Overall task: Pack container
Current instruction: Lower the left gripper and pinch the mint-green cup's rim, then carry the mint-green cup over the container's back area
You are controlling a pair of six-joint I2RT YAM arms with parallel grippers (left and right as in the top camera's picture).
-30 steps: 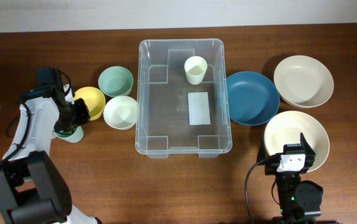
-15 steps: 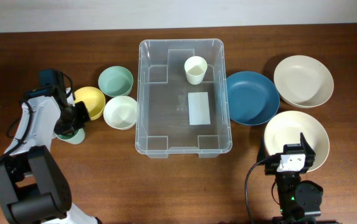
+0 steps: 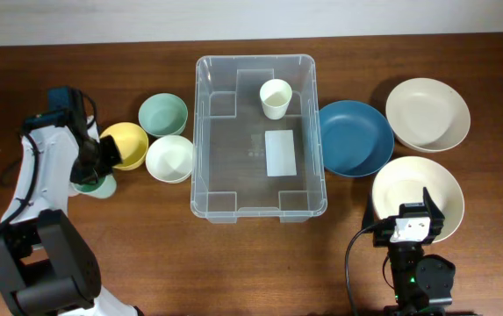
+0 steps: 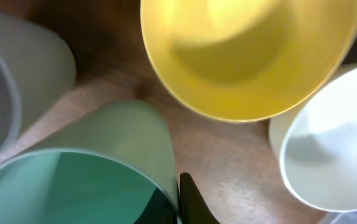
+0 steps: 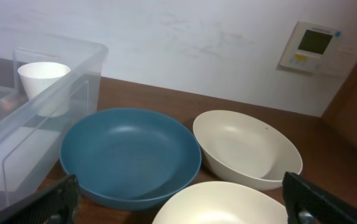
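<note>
Where the left pincer (image 3: 89,178) hangs, a green cup (image 4: 103,143) is held by its rim.

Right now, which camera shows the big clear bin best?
The overhead view: the whole container shows, rim to rim, with a white cup inside. The right wrist view catches only one corner; the left wrist view shows none that I can tell.

Close up, a green cup (image 4: 97,155) fills 7 o'clock, with dark fingertips closed on its rim at 6. At 12 a yellow bowl (image 4: 253,56) looms; a white bowl (image 4: 334,143) sits at 4 and a pale cup (image 4: 10,81) at 9.
</note>
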